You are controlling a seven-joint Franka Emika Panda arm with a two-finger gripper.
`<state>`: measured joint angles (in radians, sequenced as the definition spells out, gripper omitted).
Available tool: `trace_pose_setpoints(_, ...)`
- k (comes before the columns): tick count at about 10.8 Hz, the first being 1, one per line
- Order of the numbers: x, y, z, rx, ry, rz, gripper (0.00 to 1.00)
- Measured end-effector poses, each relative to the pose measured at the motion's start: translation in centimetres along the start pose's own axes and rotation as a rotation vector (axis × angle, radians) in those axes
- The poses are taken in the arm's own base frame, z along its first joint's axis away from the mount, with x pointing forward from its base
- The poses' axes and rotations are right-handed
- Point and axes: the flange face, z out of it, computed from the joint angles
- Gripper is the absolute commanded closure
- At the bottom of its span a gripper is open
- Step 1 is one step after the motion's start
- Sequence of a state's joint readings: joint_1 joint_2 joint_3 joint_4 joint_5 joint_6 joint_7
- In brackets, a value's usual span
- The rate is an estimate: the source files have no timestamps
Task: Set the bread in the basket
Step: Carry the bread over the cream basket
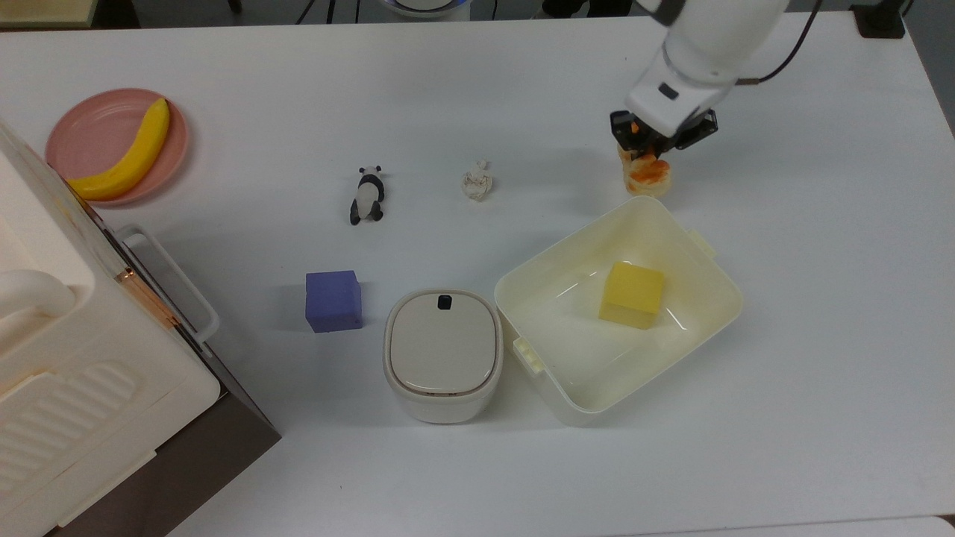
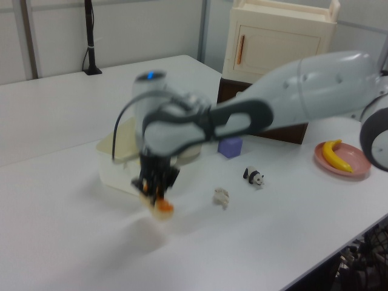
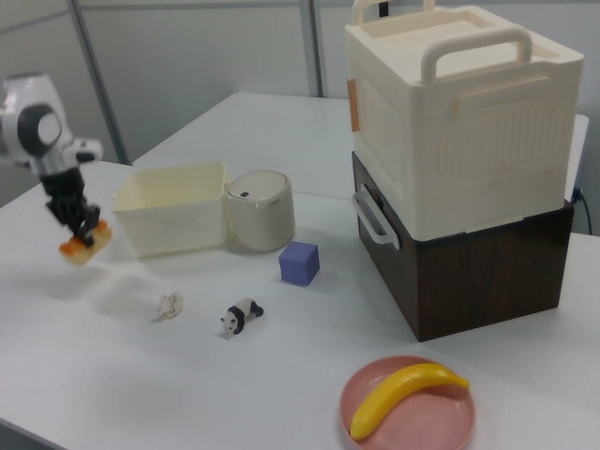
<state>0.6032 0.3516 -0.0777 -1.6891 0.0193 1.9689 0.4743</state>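
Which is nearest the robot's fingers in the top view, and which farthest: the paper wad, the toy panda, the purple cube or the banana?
Measured from the gripper in the top view:
1. Paper wad, to its left.
2. Panda, further left.
3. Purple cube, left and lower.
4. Banana, on the pink plate at the far left.

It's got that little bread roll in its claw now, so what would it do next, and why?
Probably carry the bread sideways until it hangs over the basket, then lower it. The gripper is shut on the loaf, which in the right view hangs clear of the table, still outside the basket's near wall. Inside, the yellow cube leaves bare floor beside it.
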Motion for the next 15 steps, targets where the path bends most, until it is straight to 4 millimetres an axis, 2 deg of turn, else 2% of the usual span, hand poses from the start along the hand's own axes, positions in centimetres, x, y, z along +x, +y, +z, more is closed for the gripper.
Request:
trace_pose_setpoints(2, 2.7, 6.0, -7.7, 0.074, 0.038, 0.102, 1.00)
trace_pose_setpoints(3, 4.0, 9.7, -10.1, 0.131, 0.050, 0.161, 1.00)
trace_pose_setpoints(4, 5.2, 13.0, -11.0, 0.171, 0.058, 0.219, 1.00)
trace_pose_setpoints(6, 7.0, 17.5, -11.0, 0.230, 0.070, 0.346, 1.00)
trace_pose_setpoints(7, 7.9, 18.6, -10.6, 0.254, 0.088, 0.422, 0.96)
trace_pose_setpoints(8, 8.8, 19.0, -9.9, 0.285, 0.103, 0.508, 0.85)
trace_pose_setpoints(9, 9.6, 19.2, -9.0, 0.320, 0.096, 0.596, 0.64)
trace_pose_setpoints(10, 10.1, 19.3, -8.1, 0.347, 0.080, 0.667, 0.01)
trace_pose_setpoints(12, 10.6, 19.1, -7.6, 0.379, 0.069, 0.767, 0.00)
trace_pose_setpoints(15, 10.7, 19.0, -7.5, 0.381, 0.065, 0.790, 0.00)
